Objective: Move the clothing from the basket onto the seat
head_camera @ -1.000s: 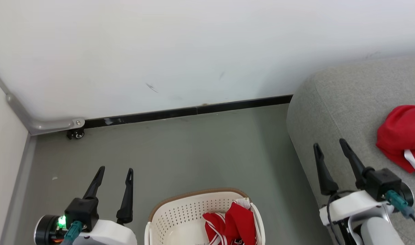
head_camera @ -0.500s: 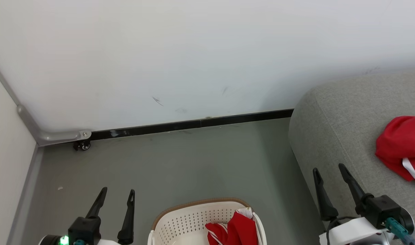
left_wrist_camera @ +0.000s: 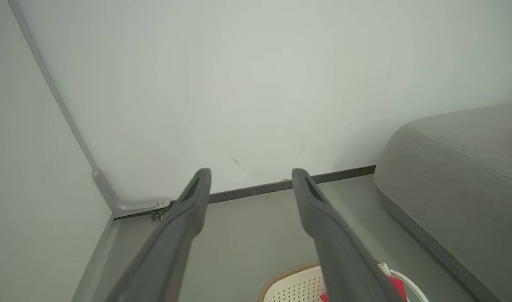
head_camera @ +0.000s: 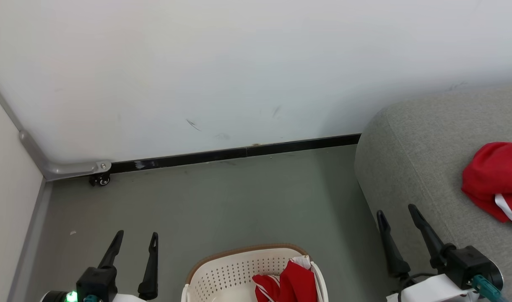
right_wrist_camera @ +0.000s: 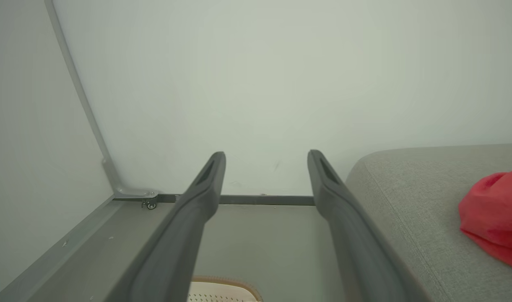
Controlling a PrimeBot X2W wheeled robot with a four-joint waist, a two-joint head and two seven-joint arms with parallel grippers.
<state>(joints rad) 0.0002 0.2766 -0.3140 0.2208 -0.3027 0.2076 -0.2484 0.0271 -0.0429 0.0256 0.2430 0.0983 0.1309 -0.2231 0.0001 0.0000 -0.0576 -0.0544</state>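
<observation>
- L hand (head_camera: 137, 234): two long dark fingers spread wide, nothing betw. them. It hangs over the grey floor (head_camera: 239, 197), just left of the basket.
- R hand (head_camera: 395, 209): fingers also wide apart, empty, above the sofa's rounded end edge.
- Basket (head_camera: 230, 270), cream-white perforated plastic w/ brown rim: upright on the floor betw. the two hands, near the sofa's end but apart from it.
- Garment A (head_camera: 295, 281), bright red soft fabric w/ white stripe trim: crumpled inside the basket, against its right wall.
- Garment B (head_camera: 490, 176), bright red fabric w/ white trim: bunched on the sofa's top, well in from the rounded end edge.
- Sofa (head_camera: 423, 138), large, light grey fabric upholstery, rounded edges: stands right of the basket.
- White wall (head_camera: 239, 63) w/ black skirting (head_camera: 239, 153) closes the floor's far edge.
- Small black caster (head_camera: 100, 179) sits at the floor's far-left corner.
</observation>
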